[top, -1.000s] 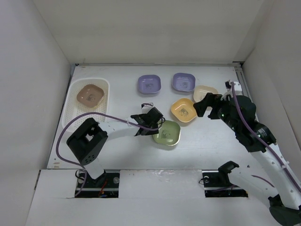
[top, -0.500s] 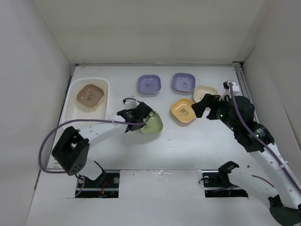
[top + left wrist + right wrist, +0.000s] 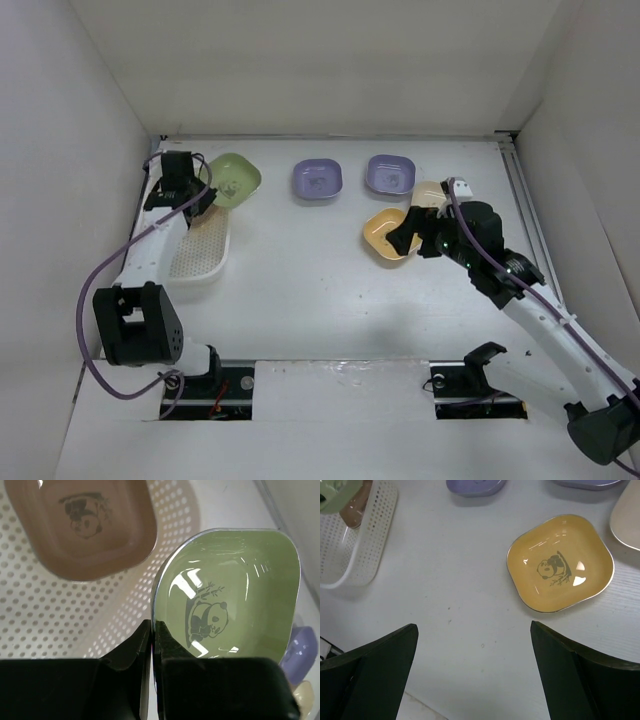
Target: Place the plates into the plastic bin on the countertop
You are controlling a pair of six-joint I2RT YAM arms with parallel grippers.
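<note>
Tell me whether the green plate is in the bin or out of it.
Out. The left end effector is shut on the green plate at its rim, holding it over the edge of the bin; only the brown plate lies inside.

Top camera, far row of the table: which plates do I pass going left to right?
green plate, pinched in the left gripper → first lavender plate → second lavender plate → cream plate
</note>
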